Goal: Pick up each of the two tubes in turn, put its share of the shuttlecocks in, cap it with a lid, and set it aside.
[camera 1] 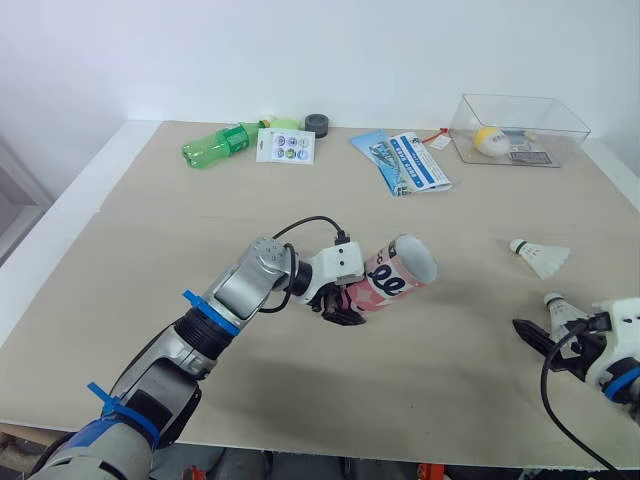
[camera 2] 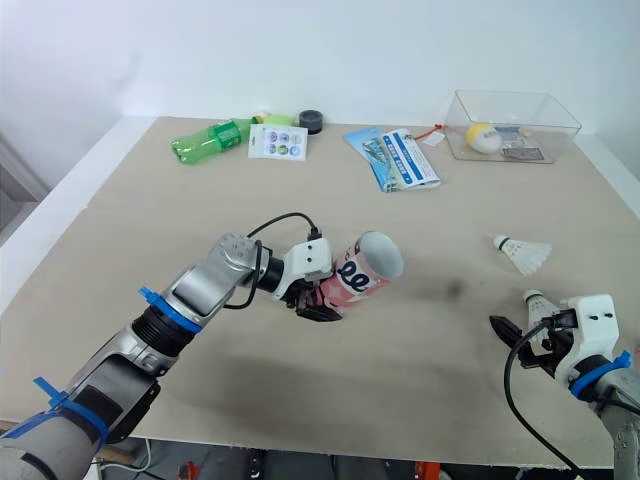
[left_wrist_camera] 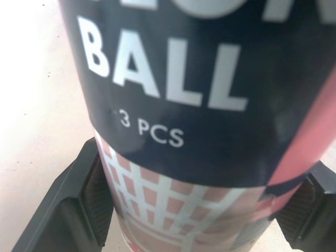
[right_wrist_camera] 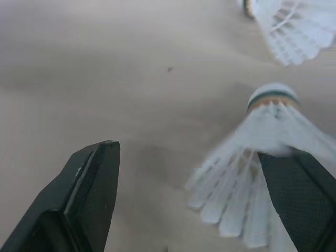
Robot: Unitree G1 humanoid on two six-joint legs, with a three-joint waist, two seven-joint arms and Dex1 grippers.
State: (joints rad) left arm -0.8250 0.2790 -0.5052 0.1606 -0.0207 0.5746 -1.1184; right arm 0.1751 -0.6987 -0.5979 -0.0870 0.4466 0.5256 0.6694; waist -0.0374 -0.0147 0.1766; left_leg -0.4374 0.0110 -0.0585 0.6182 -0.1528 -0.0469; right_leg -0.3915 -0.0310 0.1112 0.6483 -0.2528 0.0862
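Closest to the robot, the right gripper (right_wrist_camera: 188, 157) is hanging just over the table (camera 1: 200, 250) with its two fingers wide apart, holding nothing. A white shuttlecock (right_wrist_camera: 257, 136) is lying between them, leaning on one finger, with its round cork tip pointing away from the gripper. I think this one is going in next. It is probably very light, and its thin feathers can bend or snap. A soft squeeze low on the feathers, close to the hard cork, is looking like the best hold.

A bit farther in, the left gripper (camera 1: 342, 303) is squeezing the pink tube (camera 1: 395, 272) around its lower part. The tube is tilting in the air over the middle of the table, with its open mouth pointing toward the right side. It is hollow and likely light, so hard squeezing could squash it.

Farther right, a second shuttlecock (camera 1: 540, 256) is lying on its side. Along the far edge are sitting a green bottle (camera 1: 220, 146), a sticker card (camera 1: 285, 146), a small black round thing (camera 1: 318, 124), a booklet (camera 1: 405, 162), and a clear box (camera 1: 510, 97) with a yellow ball (camera 1: 488, 140) inside.
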